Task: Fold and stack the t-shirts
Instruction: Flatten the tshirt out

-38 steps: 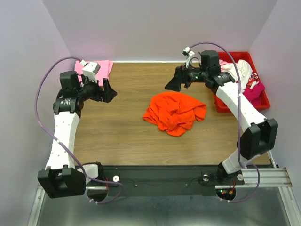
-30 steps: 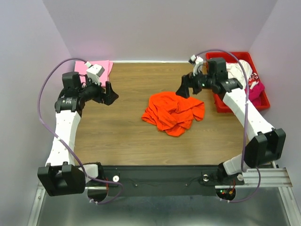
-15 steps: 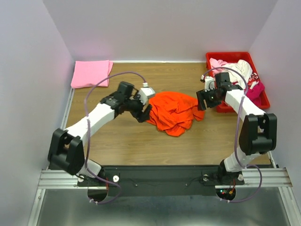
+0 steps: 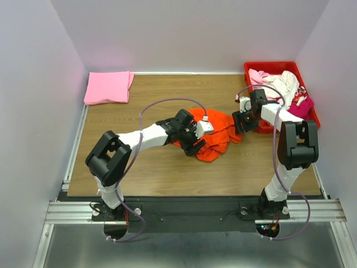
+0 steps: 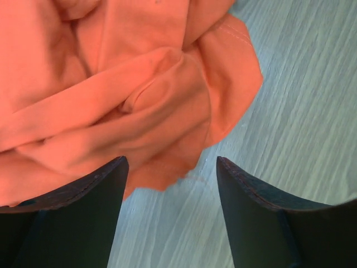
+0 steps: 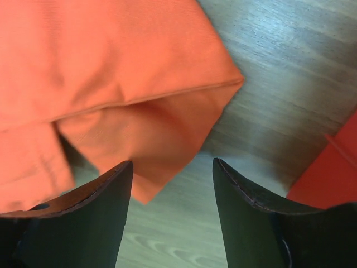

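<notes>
My left gripper [image 5: 170, 167], spread and empty, hangs over the near hem of the crumpled orange t-shirt [image 4: 220, 127] at mid-surface. My right gripper [image 6: 170, 167], likewise spread and empty, hangs over its right corner. I'd pinch a single layer at each edge, low against the wood, then draw apart to flatten it. The wooden surface [image 4: 150, 167] carries a folded pink t-shirt [image 4: 107, 87] far left and a red crate [image 4: 273, 65] far right, with pale walls on three sides.

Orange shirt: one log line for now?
orange shirt crumpled | left gripper open over its edge | right gripper open over its corner | pink shirt folded
</notes>
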Robot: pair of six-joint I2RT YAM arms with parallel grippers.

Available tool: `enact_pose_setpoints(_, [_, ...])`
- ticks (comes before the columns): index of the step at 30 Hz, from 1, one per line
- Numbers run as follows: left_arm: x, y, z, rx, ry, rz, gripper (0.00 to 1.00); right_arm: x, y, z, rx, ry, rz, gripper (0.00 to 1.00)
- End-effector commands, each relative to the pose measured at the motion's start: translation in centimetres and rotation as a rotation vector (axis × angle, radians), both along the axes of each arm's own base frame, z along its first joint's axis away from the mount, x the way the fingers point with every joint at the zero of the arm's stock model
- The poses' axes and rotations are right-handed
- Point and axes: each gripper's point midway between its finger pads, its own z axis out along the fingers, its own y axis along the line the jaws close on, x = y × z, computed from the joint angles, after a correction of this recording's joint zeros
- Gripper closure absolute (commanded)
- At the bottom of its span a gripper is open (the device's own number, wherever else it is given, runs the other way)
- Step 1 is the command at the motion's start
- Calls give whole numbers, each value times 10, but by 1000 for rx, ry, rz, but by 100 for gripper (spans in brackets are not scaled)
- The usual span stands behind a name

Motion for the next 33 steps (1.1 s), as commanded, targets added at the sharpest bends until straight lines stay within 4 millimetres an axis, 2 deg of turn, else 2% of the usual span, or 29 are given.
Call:
enact_pose_setpoints(1, [9,-16,-5,7,-46,-11,29,21,-4,-6,-7,-29,-26,36])
enact_pose_setpoints(4, [9,-7,-24,63,-35,4,40,20,-3,-14,1,-8,-33,42])
enact_pose_setpoints(5, [8,-4,-27,78,-39,1,48,18,-2,-17,3,0,-34,46])
enact_pose_setpoints(6, [6,3,-33,105,-33,7,52,17,-1,-19,8,10,-35,49])
enact_pose_setpoints(7, [4,5,-33,112,-34,3,63,16,-1,-20,11,13,-36,52])
enact_pose_setpoints(9, [3,14,-32,134,-42,6,73,13,2,-19,22,16,-30,64])
enact_pose_setpoints(10, [1,21,-23,135,-55,6,84,13,1,-19,22,15,-31,74])
enact_pose_setpoints(11, [1,25,-18,132,-58,14,92,13,1,-16,21,9,-32,81])
enact_pose_setpoints(12, [4,38,-6,129,-76,35,100,15,1,-11,20,-6,-31,90])
enact_pose_setpoints(13, [6,46,2,126,-81,50,100,16,-1,-7,20,-17,-31,99])
enact_pose_setpoints(15, [8,61,18,114,-90,75,100,21,-2,5,21,-52,-35,99])
enact_pose_setpoints(16, [13,80,35,99,-99,105,100,24,-3,19,21,-91,-36,99])
enact_pose_setpoints(18, [17,99,52,78,-109,135,100,30,-5,37,22,-140,-40,100])
enact_pose_setpoints(19, [20,115,69,54,-127,160,100,36,-6,56,21,-193,-41,99])
enact_pose_setpoints(23, [22,152,94,40,-154,208,100,51,-6,110,22,-333,-30,100])
enact_pose_setpoints(25, [24,167,98,43,-164,240,100,59,-7,136,22,-399,-27,99])
enact_pose_setpoints(26, [30,180,99,48,-170,278,100,61,-7,144,19,-417,-24,99])
enact_pose_setpoints(29, [40,204,98,48,-142,335,100,68,-8,173,7,-484,-12,99])
enact_pose_setpoints(30, [47,221,98,48,-130,385,100,68,-10,179,-2,-494,-10,99])
enact_pose_setpoints(33, [57,239,97,30,-86,431,100,70,-10,193,-13,-523,8,99])
